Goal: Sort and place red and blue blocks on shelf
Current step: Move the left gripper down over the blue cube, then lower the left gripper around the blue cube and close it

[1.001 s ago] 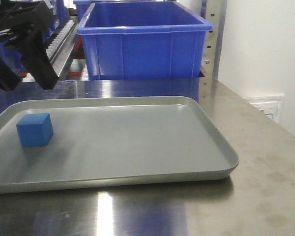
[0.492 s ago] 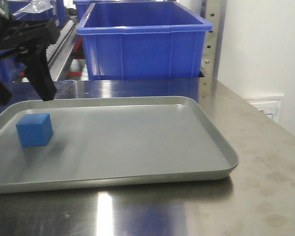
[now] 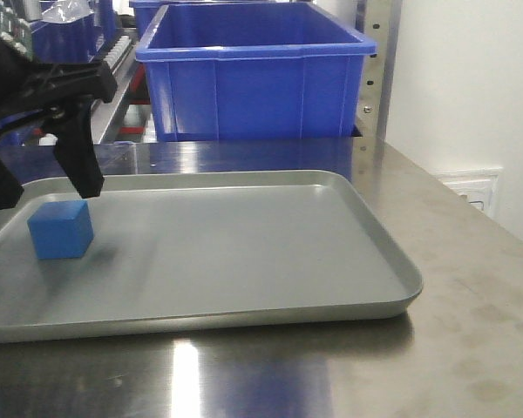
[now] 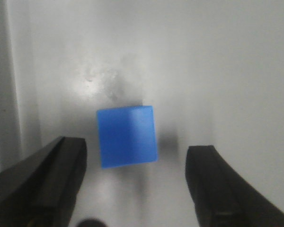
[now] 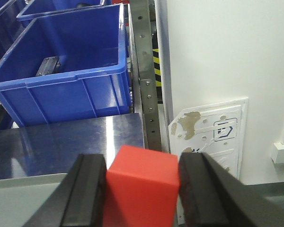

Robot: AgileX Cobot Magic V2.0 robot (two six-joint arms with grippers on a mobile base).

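Note:
The blue block (image 3: 61, 229) rests on the left part of the grey tray (image 3: 392, 266). My left gripper (image 3: 48, 193) hangs open just above it, one black finger on each side. Looking down in the left wrist view, the blue block (image 4: 128, 137) lies between the spread fingertips of my left gripper (image 4: 137, 150), touching neither. My right gripper (image 5: 143, 163) is shut on the red block (image 5: 142, 189), holding it in the air before the shelf upright (image 5: 144, 85). In the front view the shelf upright (image 3: 379, 61) stands at the back right; the right gripper is out of that view.
A big blue crate (image 3: 253, 78) stands behind the tray on the steel table (image 3: 471, 331). The same blue crate (image 5: 61, 71) holds a small dark object in the right wrist view. A white wall with a socket plate (image 5: 210, 127) is on the right.
My left gripper has come down and slightly right, from above the tray's far rim to just over the blue block. The block has not moved.

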